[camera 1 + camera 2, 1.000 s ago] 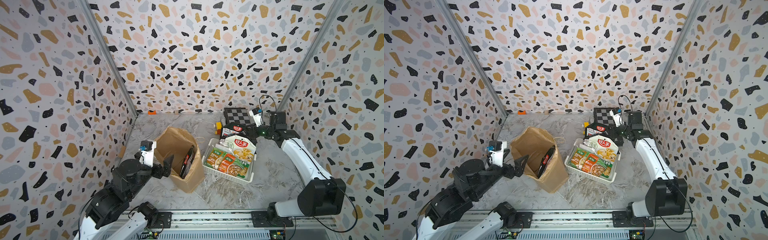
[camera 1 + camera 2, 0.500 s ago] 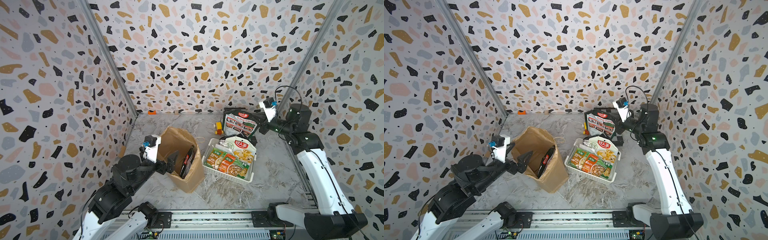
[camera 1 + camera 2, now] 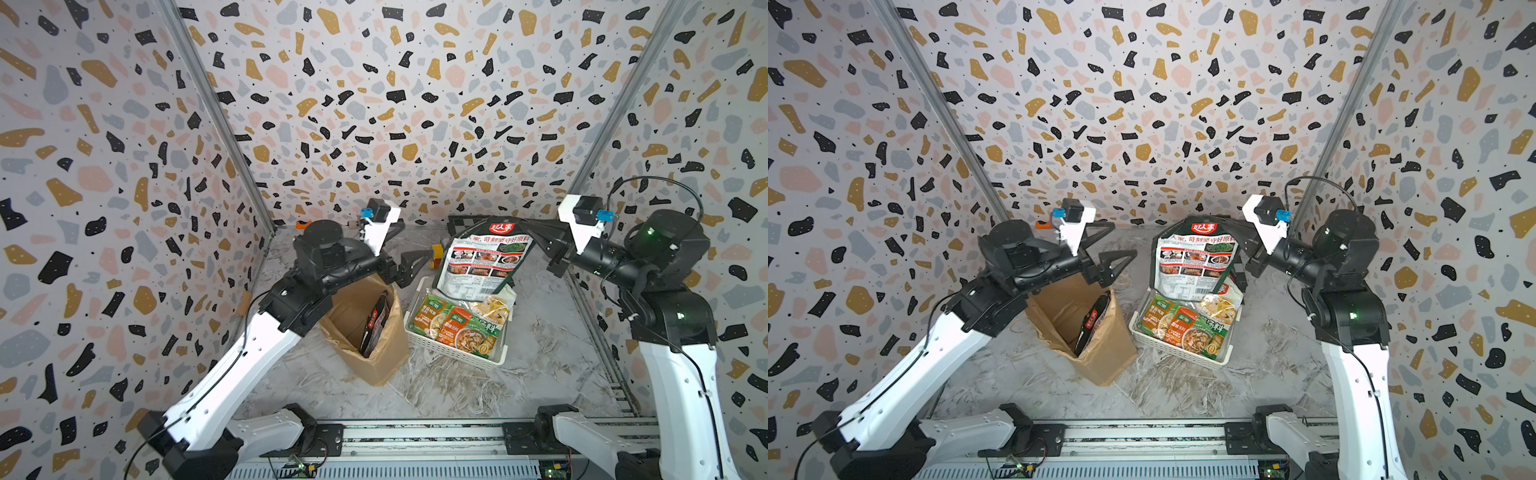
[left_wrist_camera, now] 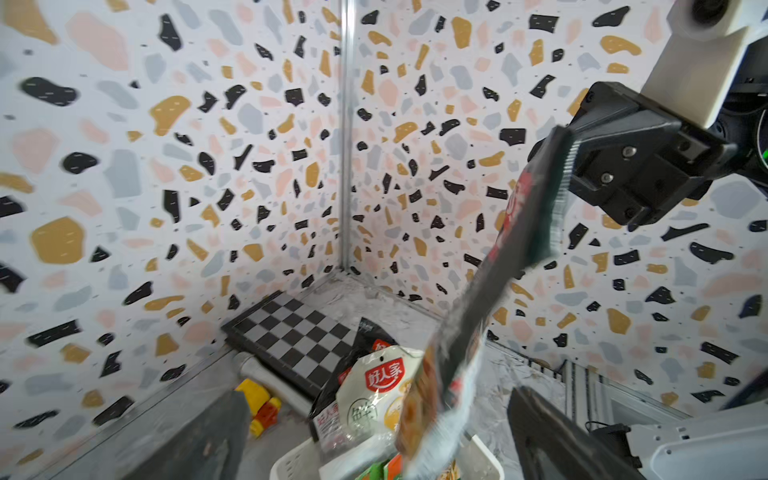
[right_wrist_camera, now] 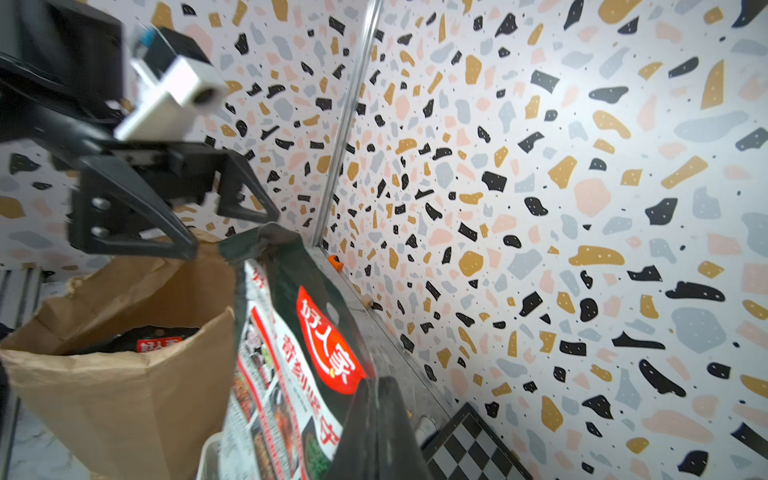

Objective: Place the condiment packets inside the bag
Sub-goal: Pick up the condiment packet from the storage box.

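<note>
Raised since a second ago: large black-and-red packet point(image 3: 482, 259), now hung over the white basket point(image 3: 449, 352), its top edge pinched by the clenched right gripper point(image 3: 534, 239). Left gripper point(image 3: 1123, 241) is also raised, held spread and empty above the bag point(image 3: 374, 359).

Already stowed in the bag: one dark packet point(image 3: 376, 324).

Left in the basket: green-and-orange packets point(image 3: 449, 328) and a pale packet point(image 3: 494, 307).

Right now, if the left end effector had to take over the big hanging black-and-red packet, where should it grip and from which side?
Probably the free upper edge of the black-and-red packet, opposite the right end effector pinching its top. Come from the bag side: the packet hangs flat and edge-on to the open left end effector.
</note>
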